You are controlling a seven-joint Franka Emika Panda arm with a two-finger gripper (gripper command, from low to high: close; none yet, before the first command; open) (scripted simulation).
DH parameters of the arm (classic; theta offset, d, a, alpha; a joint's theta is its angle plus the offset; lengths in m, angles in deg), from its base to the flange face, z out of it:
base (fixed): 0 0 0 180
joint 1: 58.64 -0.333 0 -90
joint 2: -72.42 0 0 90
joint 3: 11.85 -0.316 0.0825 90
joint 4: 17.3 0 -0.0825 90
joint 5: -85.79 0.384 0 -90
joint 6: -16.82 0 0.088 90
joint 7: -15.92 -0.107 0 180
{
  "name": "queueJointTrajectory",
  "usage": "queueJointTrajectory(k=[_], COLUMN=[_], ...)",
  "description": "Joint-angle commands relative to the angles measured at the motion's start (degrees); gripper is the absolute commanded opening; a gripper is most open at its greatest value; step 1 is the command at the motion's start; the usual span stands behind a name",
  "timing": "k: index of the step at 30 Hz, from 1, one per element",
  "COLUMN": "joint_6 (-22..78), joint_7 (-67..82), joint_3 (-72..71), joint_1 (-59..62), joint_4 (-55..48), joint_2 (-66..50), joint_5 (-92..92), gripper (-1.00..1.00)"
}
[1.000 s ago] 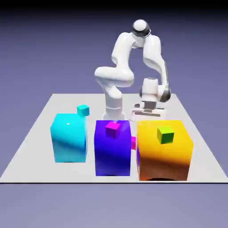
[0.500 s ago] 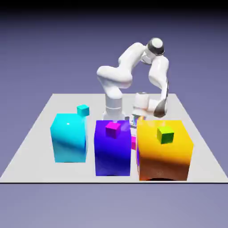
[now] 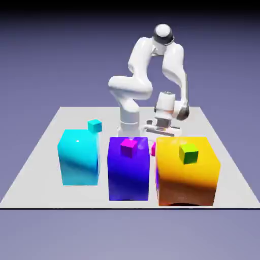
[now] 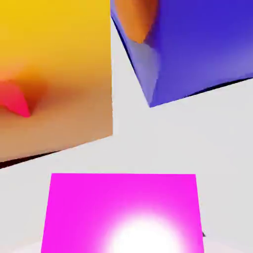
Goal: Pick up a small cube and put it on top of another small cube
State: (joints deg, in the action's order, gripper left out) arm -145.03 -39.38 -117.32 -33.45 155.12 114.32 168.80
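The small cube (image 3: 153,148), hot pink, shows only as a sliver in the gap between the big blue block and the big orange block, lifted off the table. My gripper (image 3: 155,143) is shut on it from above, just behind those blocks. In the hand view the small cube (image 4: 123,212) fills the bottom edge and hides both fingertips. Another small cube (image 3: 128,147), purplish magenta, rests on top of the big blue block (image 3: 128,175), just toward the exterior view's left of the held cube.
The big orange block (image 3: 187,172) carries a green small cube (image 3: 188,153). A big cyan block (image 3: 78,157) stands at the exterior view's left, with a teal small cube (image 3: 94,125) at its far top corner. In the hand view, the orange block (image 4: 54,74) and blue block (image 4: 197,44) flank a narrow strip of table.
The gripper came down between the blue and orange blocks, shut on the hot-pink cube, and has risen with it. The cube now sits higher in the gap.
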Motion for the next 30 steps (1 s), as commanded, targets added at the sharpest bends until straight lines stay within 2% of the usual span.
queueJointTrajectory(k=[1,30], joint_6=[0.4,11.5], joint_7=[-0.3,-8.8], joint_3=[0.8,26.0], joint_1=[-0.9,-26.5], joint_4=[-0.1,-3.6], joint_2=[-0.2,-7.1], joint_5=[-2.5,-74.7], gripper=[-1.00,-1.00])
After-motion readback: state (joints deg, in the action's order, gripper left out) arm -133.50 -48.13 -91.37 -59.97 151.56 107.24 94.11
